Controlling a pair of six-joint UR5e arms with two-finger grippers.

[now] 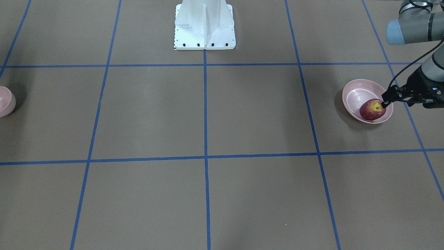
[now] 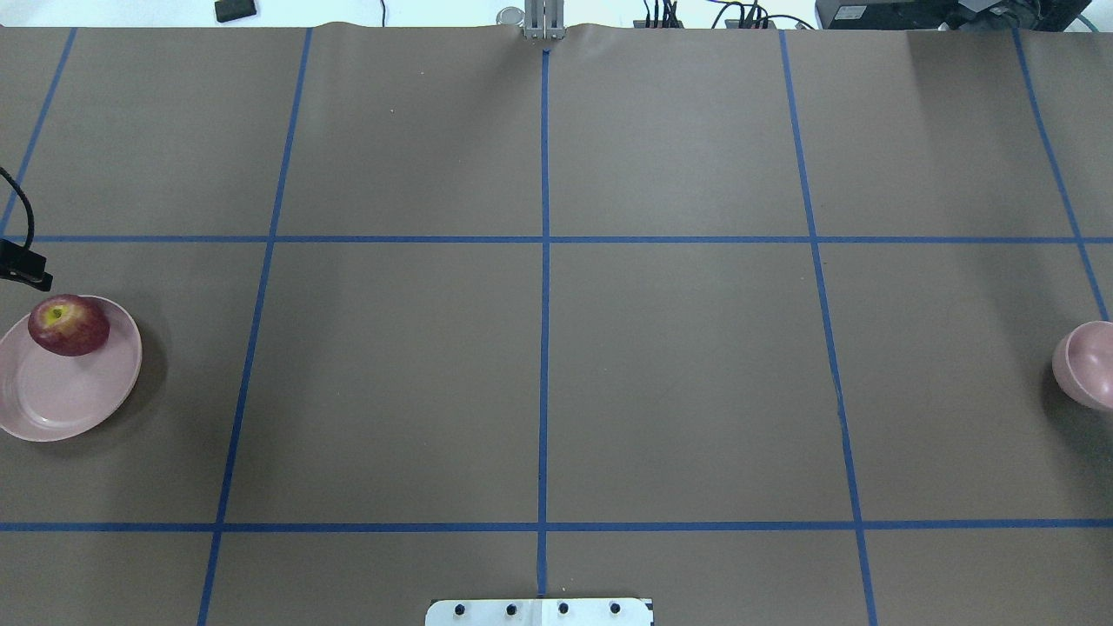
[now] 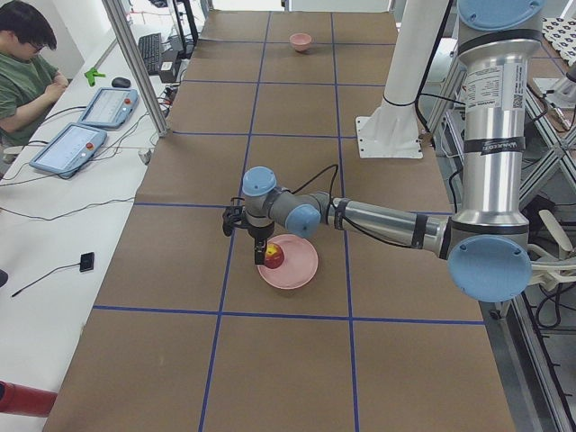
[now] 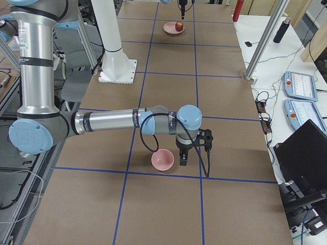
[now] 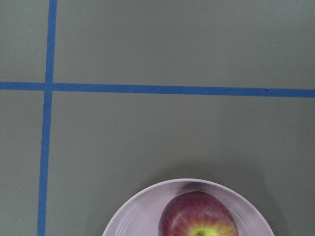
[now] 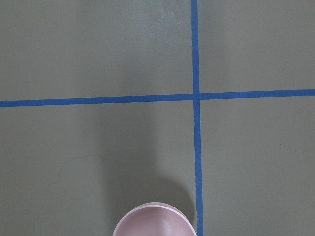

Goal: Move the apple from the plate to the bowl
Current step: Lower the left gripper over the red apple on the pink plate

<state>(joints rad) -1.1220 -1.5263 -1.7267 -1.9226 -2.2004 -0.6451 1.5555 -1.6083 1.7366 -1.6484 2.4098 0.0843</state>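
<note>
Overhead exterior, apple (image 2: 68, 324): in plate (image 2: 61, 409), against its upper rim, frame's left edge.
Bowl (image 2: 1087, 365): on table (image 2: 539, 365), right edge, well apart.
Left pincer (image 1: 385, 99): just over apple; opening cannot be told.
Right pincer (image 4: 183, 159): beside bowl; opening cannot be told.

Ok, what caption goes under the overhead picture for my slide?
Apple sits on the pink plate at left; the pink bowl waits far right.
</note>
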